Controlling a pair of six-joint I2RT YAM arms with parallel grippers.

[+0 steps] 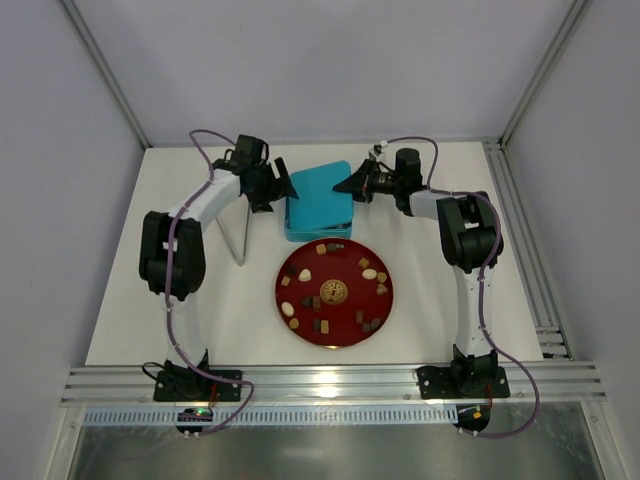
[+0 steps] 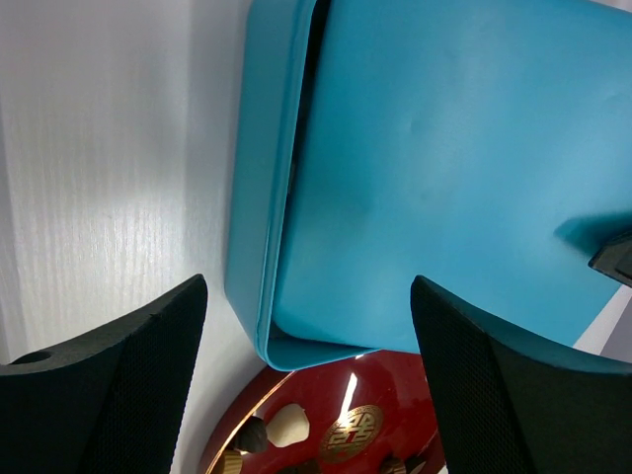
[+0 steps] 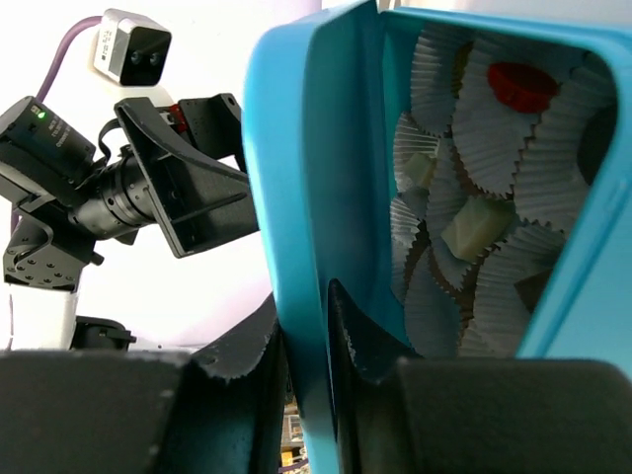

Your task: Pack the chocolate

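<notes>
Red and round, the plate [image 1: 345,268] is sitting on the white table [image 1: 130,300] nearest my two bases, between my arms. It is carrying the chocolate [image 1: 319,326]: small dark brown, tan and cream pieces lying loosely in a ring around a gold emblem [image 1: 332,290] in the middle.

Just beside the plate's far rim, the teal box [image 1: 318,230] is resting, and my two hands are reaching in at it from opposite sides. My left gripper [image 2: 308,296] is hanging spread wide at the box's left side, grasping nothing. Its black fingers [image 2: 138,385] are framing the near corner of the box, and I cannot tell whether they are touching it.

My right gripper [image 3: 304,306] is pinching the edge of the teal lid [image 3: 296,148] between its fingers and is holding that lid tilted up off the box. Through the gap, my right wrist camera is showing white fluted paper cups [image 3: 494,128] crowding the inside. More chocolate is lying in them: a red piece [image 3: 520,84] near the top and cream cubes [image 3: 474,225] lower down.

Left of the box, a pair of thin metal tongs [image 1: 241,235] is lying on the table.
</notes>
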